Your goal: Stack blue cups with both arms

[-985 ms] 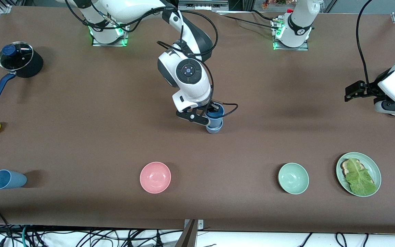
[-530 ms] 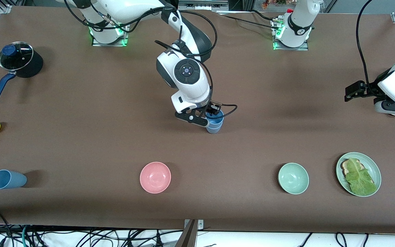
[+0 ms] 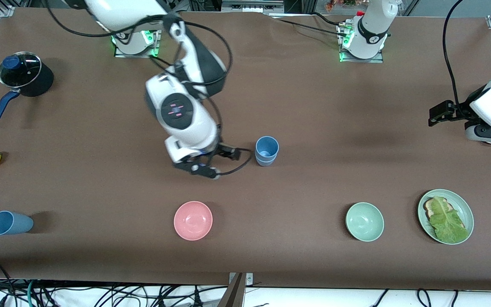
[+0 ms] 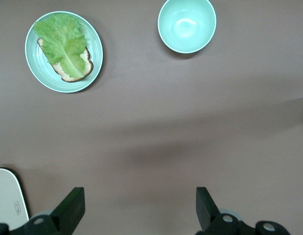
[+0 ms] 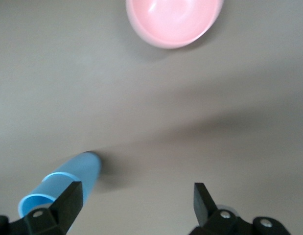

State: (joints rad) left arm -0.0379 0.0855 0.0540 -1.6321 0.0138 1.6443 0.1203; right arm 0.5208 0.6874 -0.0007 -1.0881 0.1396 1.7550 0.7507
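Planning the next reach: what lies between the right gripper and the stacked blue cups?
Only bare table in the front view: the right gripper, open, hangs beside the stacked blue cups, touching nothing.

Left arm [image 3: 490, 108] cut off by frame edge.

Stacked cups [image 3: 267, 150] mid-table, one inside the other. Pink bowl [image 3: 193, 220] nearer the front camera; lone cup [image 3: 9, 223] lies at right arm's end.

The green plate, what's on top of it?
On the green plate lies a big lettuce leaf over a slice of bread. Only the bread's edge peeks out; the leaf covers the rest.
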